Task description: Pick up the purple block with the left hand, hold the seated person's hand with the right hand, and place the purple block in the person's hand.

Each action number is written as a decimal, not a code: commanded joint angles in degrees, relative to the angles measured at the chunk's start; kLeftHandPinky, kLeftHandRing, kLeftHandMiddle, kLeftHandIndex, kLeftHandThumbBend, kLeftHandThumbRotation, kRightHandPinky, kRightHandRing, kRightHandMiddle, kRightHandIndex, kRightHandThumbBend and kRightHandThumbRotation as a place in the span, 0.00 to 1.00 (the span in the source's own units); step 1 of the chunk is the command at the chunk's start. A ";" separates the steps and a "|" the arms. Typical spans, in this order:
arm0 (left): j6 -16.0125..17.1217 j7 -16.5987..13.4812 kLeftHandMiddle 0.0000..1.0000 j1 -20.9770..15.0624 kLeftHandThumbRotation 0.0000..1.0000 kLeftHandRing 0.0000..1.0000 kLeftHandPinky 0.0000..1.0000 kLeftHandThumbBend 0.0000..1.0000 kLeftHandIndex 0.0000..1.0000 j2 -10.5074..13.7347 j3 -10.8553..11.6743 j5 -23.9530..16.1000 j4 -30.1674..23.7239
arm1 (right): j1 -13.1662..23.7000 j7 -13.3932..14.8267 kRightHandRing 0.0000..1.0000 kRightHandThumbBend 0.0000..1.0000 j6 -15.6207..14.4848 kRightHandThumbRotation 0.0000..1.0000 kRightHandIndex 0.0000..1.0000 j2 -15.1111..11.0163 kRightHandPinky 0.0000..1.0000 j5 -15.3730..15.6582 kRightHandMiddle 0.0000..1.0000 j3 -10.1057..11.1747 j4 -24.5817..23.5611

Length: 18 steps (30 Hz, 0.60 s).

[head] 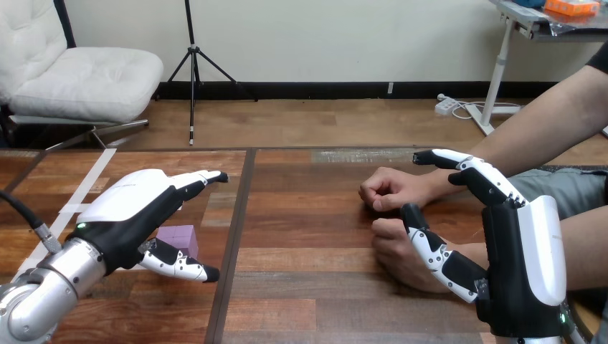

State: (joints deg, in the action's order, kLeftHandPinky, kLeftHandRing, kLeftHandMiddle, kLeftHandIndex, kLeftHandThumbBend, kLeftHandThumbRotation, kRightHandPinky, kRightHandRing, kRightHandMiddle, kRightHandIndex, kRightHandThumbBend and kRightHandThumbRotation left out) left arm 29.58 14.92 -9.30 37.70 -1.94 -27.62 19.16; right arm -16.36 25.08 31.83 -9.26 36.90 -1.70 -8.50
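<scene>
Two jobs meet in the head view, and the block comes first. The left hand point(133, 208) hangs over the block point(179, 235), which sits on the surface point(308, 215) at the view's left. It is under the palm, between the thumb point(179, 266) on the robot's side and the straight fingers point(201, 178) stretched beyond it. This hand is open and grips nothing yet; I cannot tell whether the thumb touches the block. To do this well, the hand should probably settle lower so that thumb and fingers meet opposite flat faces, then close squarely. A skewed pinch could twist the block or push it along the surface.

At the view's right the right hand point(527, 265) is open too. Its thumb lies across the person's nearer hand point(391, 254), a loose fist on the surface. Its long fingers reach over the wrist behind the person's farther hand point(387, 190), also a fist. No curl round either shows, so it stands over and beside them without holding. The receiving hand likely needs to open palm-up before any placing.
</scene>
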 commanded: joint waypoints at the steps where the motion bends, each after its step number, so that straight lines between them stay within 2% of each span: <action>1: -1.29 -0.15 0.92 -4.44 0.16 0.91 0.88 0.85 0.89 1.12 -0.59 -0.10 0.52 | 3.98 -0.12 0.73 0.40 -0.09 0.00 0.67 -0.65 0.65 -0.54 0.73 0.70 -0.78; 9: -3.15 -0.18 0.91 -5.36 0.12 0.91 0.85 0.82 0.88 1.32 -1.50 -1.20 0.89 | 3.88 -0.42 0.73 0.40 -0.52 0.00 0.67 -0.67 0.65 -0.74 0.72 0.83 -0.99; 18: -5.43 0.02 0.91 -6.35 0.09 0.91 0.88 0.81 0.88 1.73 -2.55 -3.35 0.97 | 3.69 -1.13 0.73 0.40 -0.98 0.00 0.67 -0.63 0.65 -1.34 0.72 1.01 -1.40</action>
State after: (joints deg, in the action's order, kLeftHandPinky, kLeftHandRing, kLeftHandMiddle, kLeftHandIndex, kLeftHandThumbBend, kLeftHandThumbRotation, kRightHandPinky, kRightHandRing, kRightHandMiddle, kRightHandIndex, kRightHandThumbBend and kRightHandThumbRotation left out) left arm 25.41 15.20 -10.71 37.95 -3.71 -30.03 20.09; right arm -16.32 24.31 31.10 -9.29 36.56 -1.41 -8.51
